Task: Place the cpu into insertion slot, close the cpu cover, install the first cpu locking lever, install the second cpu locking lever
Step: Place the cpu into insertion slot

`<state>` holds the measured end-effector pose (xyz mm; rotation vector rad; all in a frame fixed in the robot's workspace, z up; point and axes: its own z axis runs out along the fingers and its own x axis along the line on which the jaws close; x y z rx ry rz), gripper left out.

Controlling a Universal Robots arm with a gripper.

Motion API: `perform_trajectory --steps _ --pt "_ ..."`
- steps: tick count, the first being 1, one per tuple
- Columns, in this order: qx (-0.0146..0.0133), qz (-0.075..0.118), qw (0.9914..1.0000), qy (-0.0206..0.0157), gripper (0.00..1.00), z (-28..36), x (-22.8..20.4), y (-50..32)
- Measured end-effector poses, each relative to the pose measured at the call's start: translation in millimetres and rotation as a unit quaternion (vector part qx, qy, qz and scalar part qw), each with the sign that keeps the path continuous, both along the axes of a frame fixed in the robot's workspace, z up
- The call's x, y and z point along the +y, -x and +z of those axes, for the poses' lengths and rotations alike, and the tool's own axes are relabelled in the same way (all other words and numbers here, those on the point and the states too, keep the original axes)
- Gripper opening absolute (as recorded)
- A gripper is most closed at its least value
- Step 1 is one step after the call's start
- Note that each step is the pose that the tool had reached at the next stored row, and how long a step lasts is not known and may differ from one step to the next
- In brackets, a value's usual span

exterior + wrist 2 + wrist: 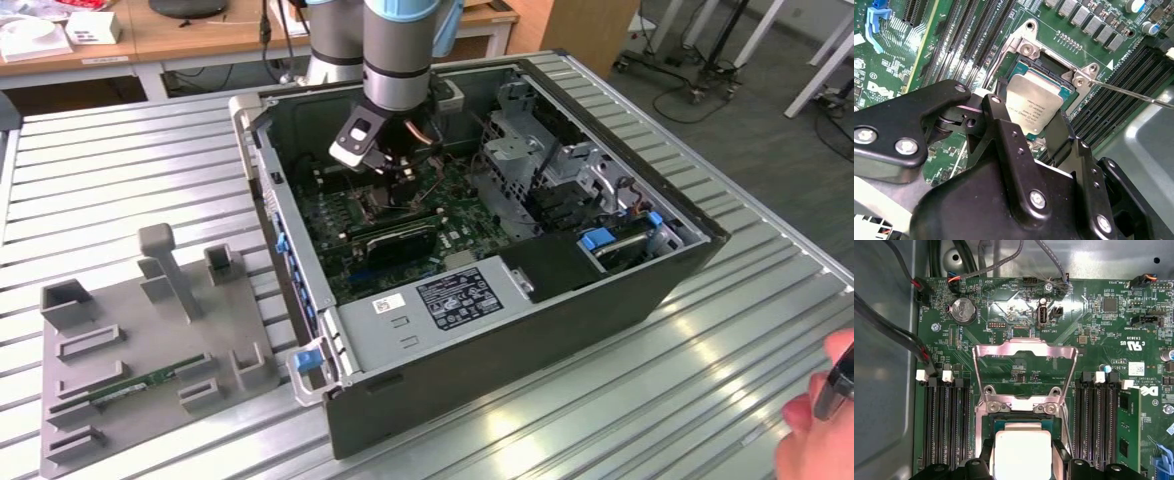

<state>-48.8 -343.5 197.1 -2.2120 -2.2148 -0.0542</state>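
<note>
Inside the open computer case [534, 330], which stands near the middle of the slatted worktop [134, 170], the arm reaches straight down to the green circuit board [1094, 320]. Its hand [400, 185] is low over the socket area, toward the board's middle. In both wrist views the hand [1029, 117] appears clamped on the cpu [1034, 102]: one black finger lies against each of two opposite edges of the chip, with the silvery face up and bare between them. The cpu [1023, 452] hangs directly over the insertion slot [1046, 65]. It covers most of the slot, but a strip of the dark centre shows along one edge. I judge that the chip is not yet squarely seated, though I cannot tell whether it touches the slot. The cpu cover [1024, 345] is swung open. Its silver frame stands up from the hinge at the slot's far edge, beyond the chip and well clear of the fingers, so the way down to the slot is open. A thin metal lever rod [1134, 93] reaches away from one slot corner over the long black memory slots [946, 425] that flank the slot on both sides.
</note>
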Motion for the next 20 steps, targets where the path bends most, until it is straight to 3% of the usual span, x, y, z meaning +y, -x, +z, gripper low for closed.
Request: perform_trajectory --steps 4,20 --pt "0.0 0.0 1.0 -0.0016 0.54 -2.0 0.0 0.1" --pt "0.0 0.0 1.0 -0.0018 0.54 -2.5 1.4 0.0"
